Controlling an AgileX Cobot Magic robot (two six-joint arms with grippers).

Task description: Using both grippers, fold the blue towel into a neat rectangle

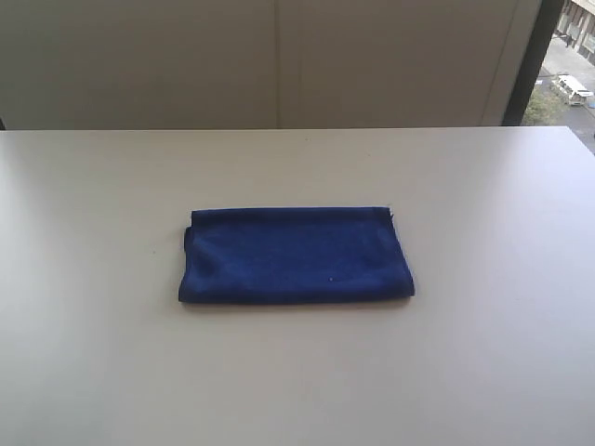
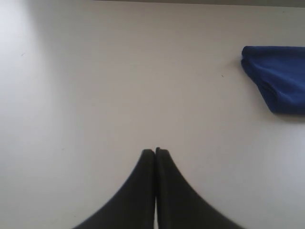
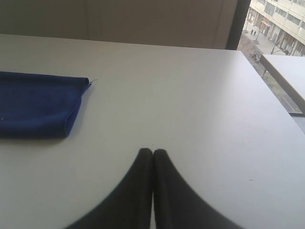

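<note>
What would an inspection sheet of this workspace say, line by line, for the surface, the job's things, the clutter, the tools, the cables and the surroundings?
Surface: white table, plain and even.
Job's things: blue towel lies flat near the table's middle, folded into a rectangle; a loose thread sticks out at one corner.
Clutter: nothing seen.
Tools: left tool shut, over the table, apart from the towel; right tool shut, also apart from it. Neither shows in the exterior view.
Cables: nothing seen.
Surroundings: pale wall behind the table; window at the right, with street and buildings outside.
</note>
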